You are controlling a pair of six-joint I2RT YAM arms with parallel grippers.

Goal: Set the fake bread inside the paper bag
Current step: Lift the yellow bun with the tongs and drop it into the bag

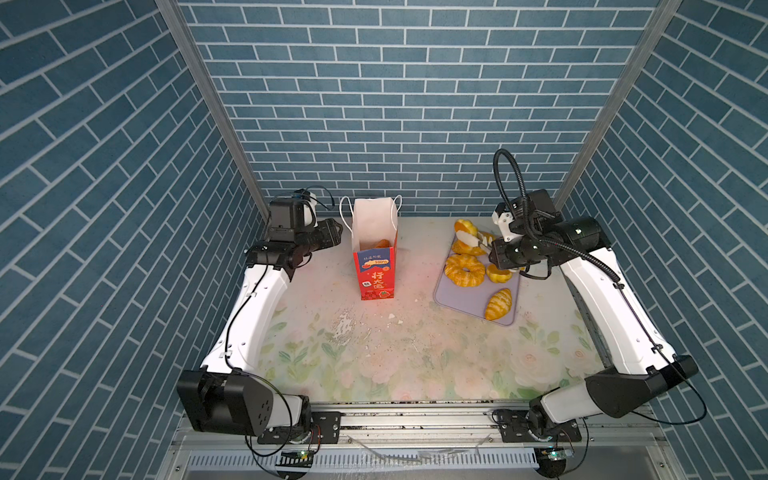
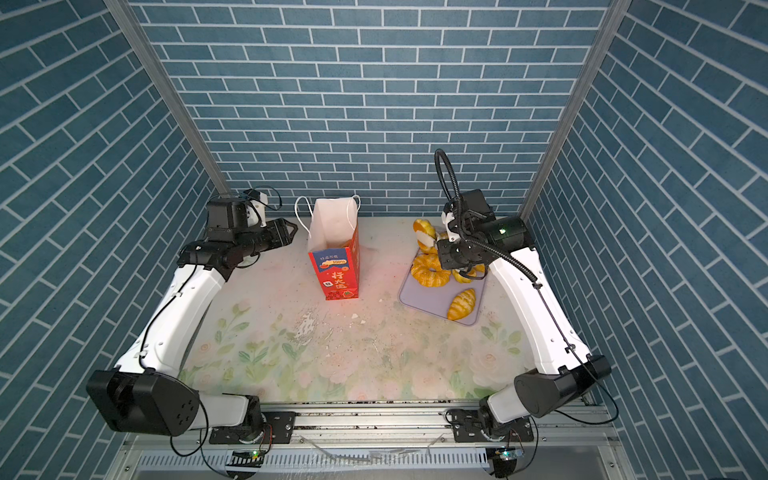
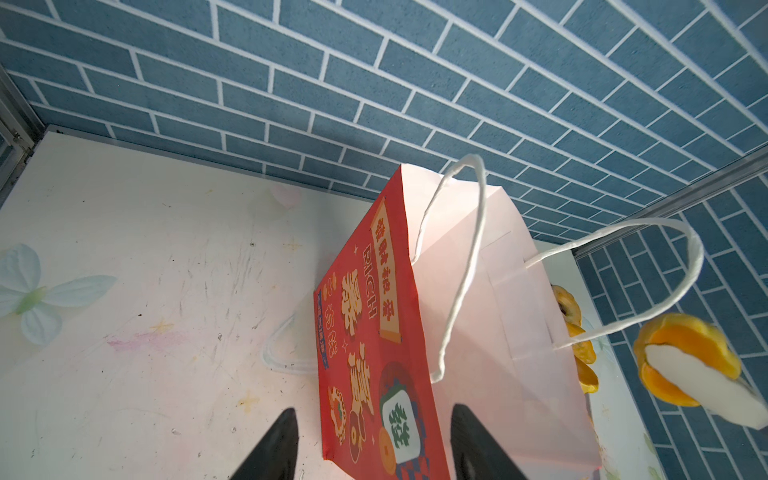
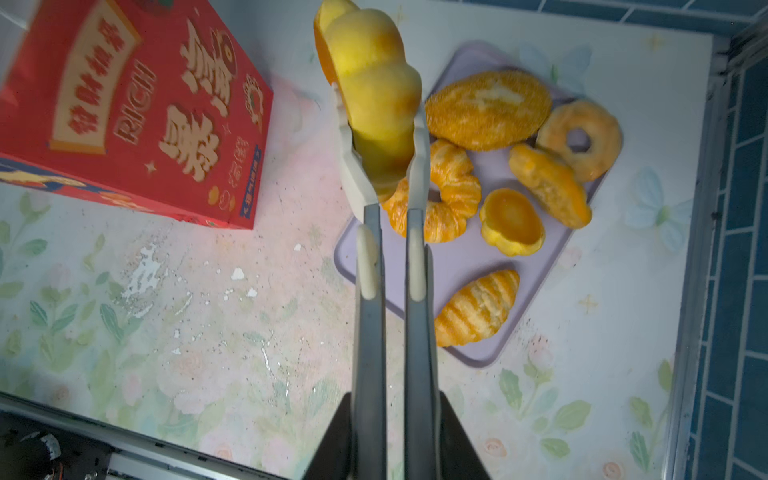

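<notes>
Right wrist view: right tool [image 4: 395,419] aloft, bread [image 4: 374,87] between its tongs [image 4: 370,332].

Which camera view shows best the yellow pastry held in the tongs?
The right wrist view: the yellow pastry sits close and large between the tongs' white tips. The left wrist view shows it smaller near the edge; both top views show it small.

Location type: robotics laboratory test cell. Indicators: printed blue brick-pattern wall panels [image 1: 374,104] enclose three sides, held by aluminium frame posts [image 1: 219,120]. The left arm [image 1: 253,307] and right arm [image 1: 606,307] are bolted to an aluminium rail [image 1: 415,419] along the table [image 1: 415,357] edge, with exposed cabling.
</notes>
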